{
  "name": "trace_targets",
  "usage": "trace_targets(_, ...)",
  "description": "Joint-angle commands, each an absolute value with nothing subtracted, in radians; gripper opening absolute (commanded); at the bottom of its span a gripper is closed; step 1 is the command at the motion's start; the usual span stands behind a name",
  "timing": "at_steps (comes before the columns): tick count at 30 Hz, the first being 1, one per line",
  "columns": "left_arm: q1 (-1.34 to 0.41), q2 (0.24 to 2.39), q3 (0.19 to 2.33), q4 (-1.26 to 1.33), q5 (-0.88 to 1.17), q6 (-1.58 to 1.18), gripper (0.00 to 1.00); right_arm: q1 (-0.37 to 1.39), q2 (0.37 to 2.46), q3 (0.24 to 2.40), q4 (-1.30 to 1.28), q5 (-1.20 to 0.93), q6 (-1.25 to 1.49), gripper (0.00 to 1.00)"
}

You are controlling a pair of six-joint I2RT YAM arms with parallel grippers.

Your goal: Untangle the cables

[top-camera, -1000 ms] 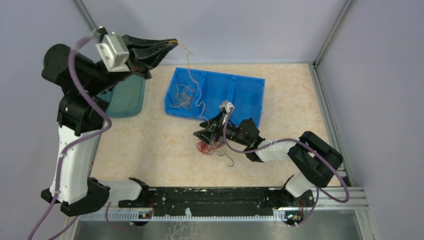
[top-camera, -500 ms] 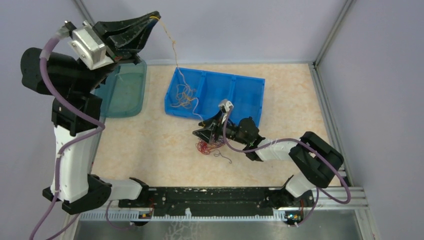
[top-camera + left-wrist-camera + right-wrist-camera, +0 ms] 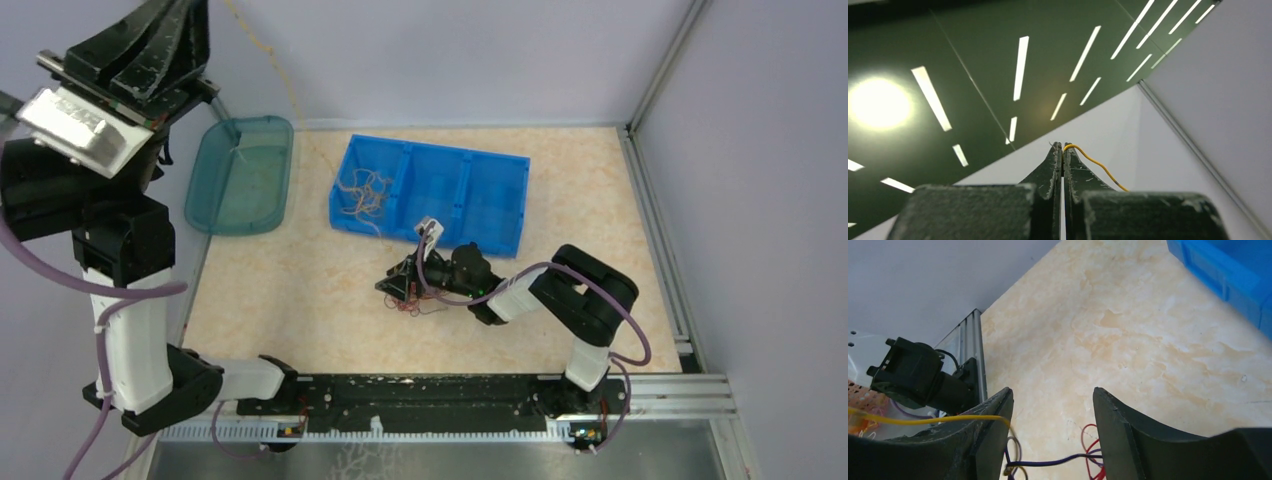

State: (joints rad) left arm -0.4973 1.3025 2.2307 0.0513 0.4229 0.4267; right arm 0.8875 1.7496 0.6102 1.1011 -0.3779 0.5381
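Beige marbled table (image 3: 300, 300) fills the bottom of a cell with pale lilac walls. At its far left lies a teal tray (image 3: 245, 185), and at the far middle stands a blue bin (image 3: 495, 190) with three compartments. The left compartment of the bin holds a loose tangle of pale orange wires (image 3: 362, 195).

The left gripper (image 3: 1063, 146) is raised high over the far left corner and points upward. Its jaws are pressed together and pinch an orange-yellow wire (image 3: 1091, 161) at the very tips. In the top view this wire hangs down in front of the far wall; where its lower end lies I cannot tell.

The right gripper (image 3: 1052, 392) is low over the table, just on the near side of the bin, with its jaws spread wide and nothing pinched. A small heap of red and dark wires (image 3: 420, 303) lies on the table under and beside it. In the right wrist view a dark purple wire (image 3: 1058, 460) runs across the gap between the two fingers (image 3: 1128, 435), a red wire (image 3: 1096, 470) curls close to the finger on the right of that view, and the yellow wire (image 3: 923, 420) held by the left gripper lies across the finger on the left.
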Motion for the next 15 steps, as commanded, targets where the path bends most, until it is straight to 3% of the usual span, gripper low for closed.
trace_targets(1,-0.497,1.316,2.282,0.196,0.358,0.526,0.00,0.899,1.765,0.597,1.210,-0.325,0.572,0.60)
trace_targets(9,-0.497,1.325,2.288,0.383,0.371,0.764,0.00,0.904,1.760,0.538,1.197,-0.244,0.546,0.61)
trace_targets(15,-0.497,1.369,2.291,0.476,0.414,1.077,0.00,0.908,1.753,0.486,1.225,-0.210,0.548,0.68)
